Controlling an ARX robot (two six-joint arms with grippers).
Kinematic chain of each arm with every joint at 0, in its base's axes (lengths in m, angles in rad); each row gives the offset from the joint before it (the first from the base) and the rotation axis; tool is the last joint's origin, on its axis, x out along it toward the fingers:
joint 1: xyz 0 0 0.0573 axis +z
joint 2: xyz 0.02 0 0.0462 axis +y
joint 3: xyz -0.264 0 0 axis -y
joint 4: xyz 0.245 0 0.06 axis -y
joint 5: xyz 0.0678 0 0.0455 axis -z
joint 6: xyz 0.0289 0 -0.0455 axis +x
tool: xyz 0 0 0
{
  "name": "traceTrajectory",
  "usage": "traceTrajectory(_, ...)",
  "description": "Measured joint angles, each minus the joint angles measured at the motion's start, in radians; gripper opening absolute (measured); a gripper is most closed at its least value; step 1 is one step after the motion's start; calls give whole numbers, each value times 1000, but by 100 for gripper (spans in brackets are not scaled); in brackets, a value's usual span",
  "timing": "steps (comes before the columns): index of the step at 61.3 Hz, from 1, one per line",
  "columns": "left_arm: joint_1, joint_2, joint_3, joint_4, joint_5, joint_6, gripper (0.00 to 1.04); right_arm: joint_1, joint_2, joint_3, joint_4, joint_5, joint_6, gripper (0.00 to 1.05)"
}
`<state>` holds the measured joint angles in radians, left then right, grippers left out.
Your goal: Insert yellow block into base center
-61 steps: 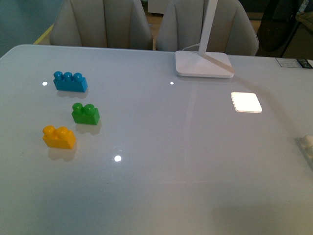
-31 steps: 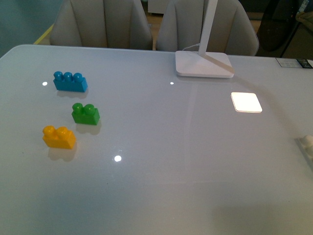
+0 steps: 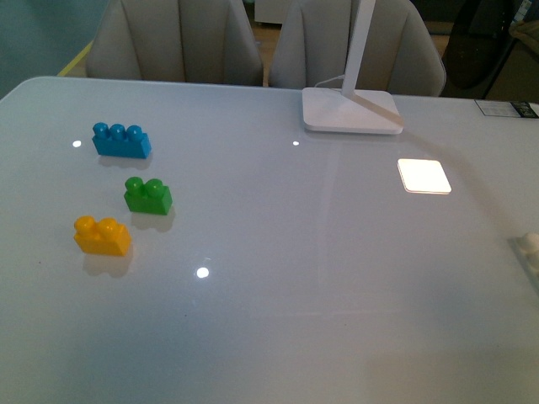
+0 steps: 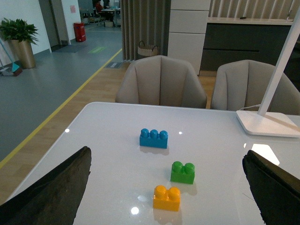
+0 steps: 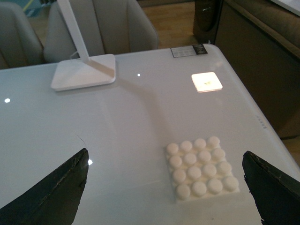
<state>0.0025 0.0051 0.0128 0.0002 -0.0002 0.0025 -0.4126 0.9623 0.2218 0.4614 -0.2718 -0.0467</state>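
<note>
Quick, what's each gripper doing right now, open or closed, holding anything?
Left gripper: open, holding nothing.
Right gripper: open, holding nothing.

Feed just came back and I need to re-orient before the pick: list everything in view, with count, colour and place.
yellow block: 1, yellow-orange, table's left side, nearest of the three bricks
green brick: 1, green, just behind the yellow block, apart from it
blue brick: 1, blue, three studs, farthest back
base: 1, white, 4x4 studs, table's right side, nothing on it
lamp foot: 1, white, far middle, slanted stem rising from it
light patch: 1, bright square, right of centre
label: 1, dark strip, far right corner
chairs: 2, beige, behind the table
table: 1, glossy white
left gripper: 1, dark, open, empty, facing the bricks
right gripper: 1, dark, open, empty, facing the base
</note>
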Motion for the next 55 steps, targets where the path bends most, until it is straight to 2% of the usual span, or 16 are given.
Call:
traceTrajectory(8,0,0,0,0,0,0,97,-61,402,109,238,-45,-82,96)
traceTrajectory(14,0,0,0,0,0,0,97,-80,620,192,294,-74,-127,96)
traceTrajectory(34,0,0,0,0,0,0,97,-101,1056,457,307,-162,-205,96)
traceTrajectory(55,0,0,0,0,0,0,97,-103,1303,637,265,-164,-213,96)
